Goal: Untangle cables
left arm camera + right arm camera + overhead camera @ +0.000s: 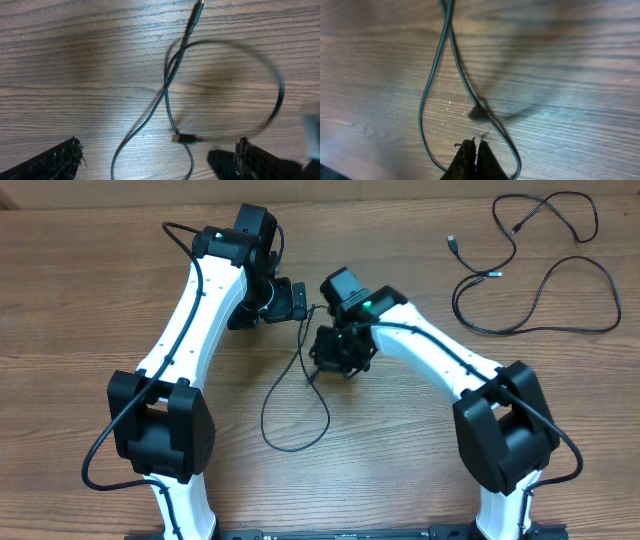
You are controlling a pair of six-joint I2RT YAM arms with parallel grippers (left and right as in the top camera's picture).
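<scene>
The left gripper, fingers wide apart, hovers over the crossing in the looped cable lying in the middle of the surface. The right gripper has its fingers pressed together by the side of the loop, whether on a strand I cannot tell. Best close the left on 1 strand beside the crossing and draw it outward, staying low; 2 other cables lie well apart, and no container shows.

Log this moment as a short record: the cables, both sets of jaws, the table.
surface: wooden table
middle cable: one loose loop that crosses itself, lying between the two arms
far cables: spread loosely at the table's far right, apart from both arms
left jaws: wide open above the loop, holding nothing
right jaws: shut, tips close to the loop; whether they pinch it cannot be told
</scene>
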